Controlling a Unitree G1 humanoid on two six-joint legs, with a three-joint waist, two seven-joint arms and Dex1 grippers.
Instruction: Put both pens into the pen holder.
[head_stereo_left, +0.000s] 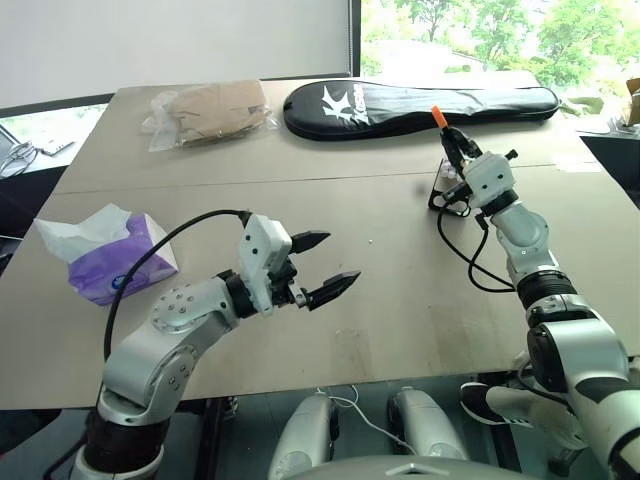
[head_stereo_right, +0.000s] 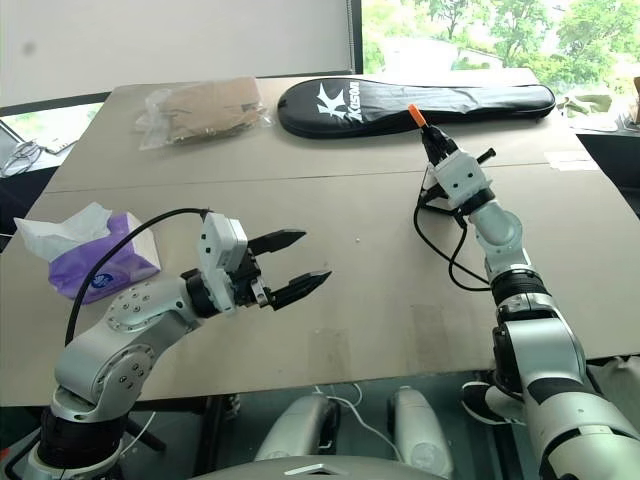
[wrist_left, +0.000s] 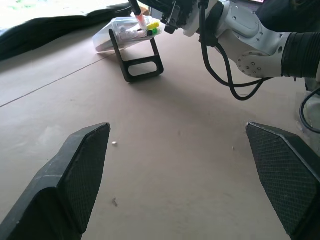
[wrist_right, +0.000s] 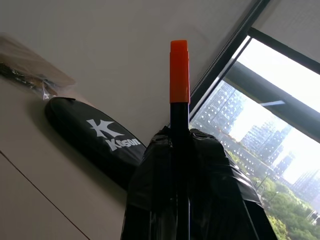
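A wide brown table (head_stereo_left: 400, 300) carries everything here. Far beyond both grippers, near the table's back edge, lies a long black racket bag (head_stereo_left: 420, 108) with white lettering, and to its left, well beyond the left gripper, sits a clear plastic bag of brown paper (head_stereo_left: 208, 112). Off to the left gripper's own left side, near the table edge, rests a purple tissue pack (head_stereo_left: 110, 262) with white tissue pulled up from it. The left gripper (head_stereo_left: 325, 266) hangs above bare table, pointing level and toward the right, its two black fingers (wrist_left: 80, 175) spread wide apart with nothing between them. The right gripper (head_stereo_left: 452, 143) is raised and tilted upward, its fingers clamped together on the orange-ended pen (head_stereo_left: 438, 117), whose orange end sticks up past the fingertips toward the racket bag. Just beneath and beside the right gripper stands the pen holder (wrist_left: 134, 55), a small clear plastic box leaning at a tilt in a black stand, with yellow, green and white marker caps showing; from the left gripper it lies well ahead, across open table. A black cable (head_stereo_left: 465, 255) loops down from the right wrist above the table.
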